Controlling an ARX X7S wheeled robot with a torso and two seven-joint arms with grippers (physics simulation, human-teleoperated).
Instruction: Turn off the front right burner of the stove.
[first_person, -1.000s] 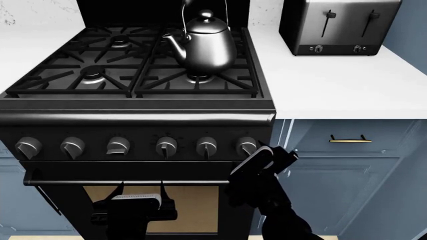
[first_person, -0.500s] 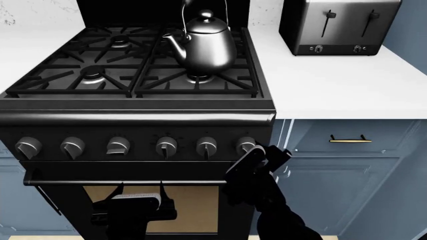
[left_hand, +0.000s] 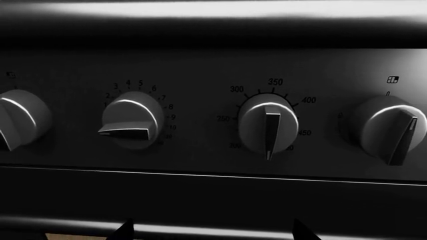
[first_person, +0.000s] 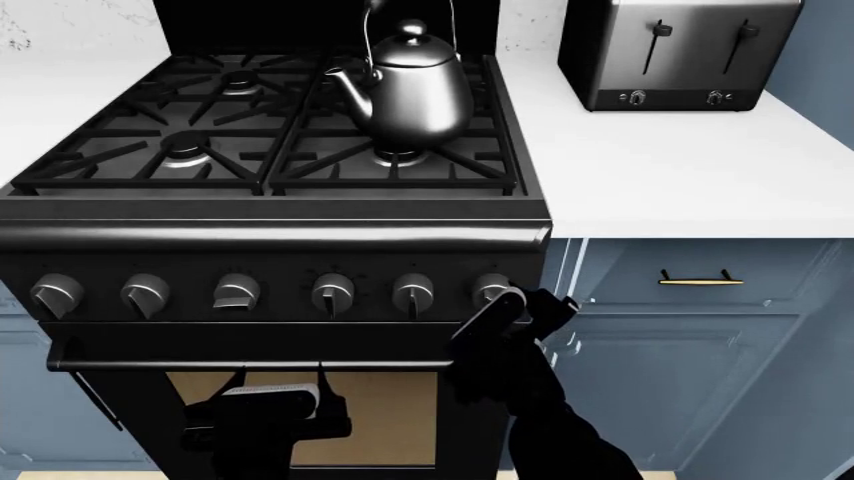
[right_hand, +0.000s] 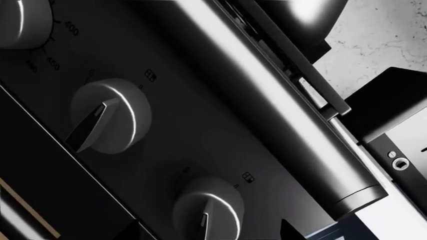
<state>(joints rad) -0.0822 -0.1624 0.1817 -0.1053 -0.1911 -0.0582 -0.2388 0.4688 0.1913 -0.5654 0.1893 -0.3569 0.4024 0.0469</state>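
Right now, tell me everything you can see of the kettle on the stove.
The kettle is polished dark steel, round-bodied, with a domed lid and knob, a curved spout pointing toward the stove's left side, and a thin wire handle arching above. It stands upright on the grate over the front right burner, hiding most of it. Nothing else touches it; the right gripper is down at the knob row.

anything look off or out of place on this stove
One thing: the third knob from the left on the stove is turned sideways, its pointer roughly horizontal, while the other knobs in view point roughly down. The kettle stands upright; nothing is spilled.
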